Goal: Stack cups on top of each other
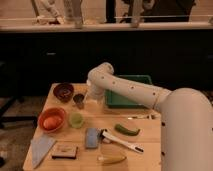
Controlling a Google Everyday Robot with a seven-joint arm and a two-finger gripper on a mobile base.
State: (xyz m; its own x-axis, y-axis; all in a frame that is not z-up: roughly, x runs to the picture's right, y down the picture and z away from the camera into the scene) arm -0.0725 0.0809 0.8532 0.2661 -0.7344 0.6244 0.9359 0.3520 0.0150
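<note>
The dark grey-brown cup (78, 100) stands upright on the wooden table (145, 150), left of centre. The pale translucent green cup (76, 119) stands just in front of it, a little apart. My white arm reaches in from the right, and my gripper (88, 97) hangs at its end, right beside the dark cup on its right side. It is hard to tell whether the gripper touches the cup. Both cups rest on the table.
A dark red-brown bowl (64, 91) sits behind the cups and an orange bowl (52, 120) to their left. A green tray (131, 93) lies behind my arm. A blue sponge (92, 137), brush (121, 142), green vegetable (127, 130), banana (112, 159), cloth (41, 148) and brown block (66, 151) fill the front.
</note>
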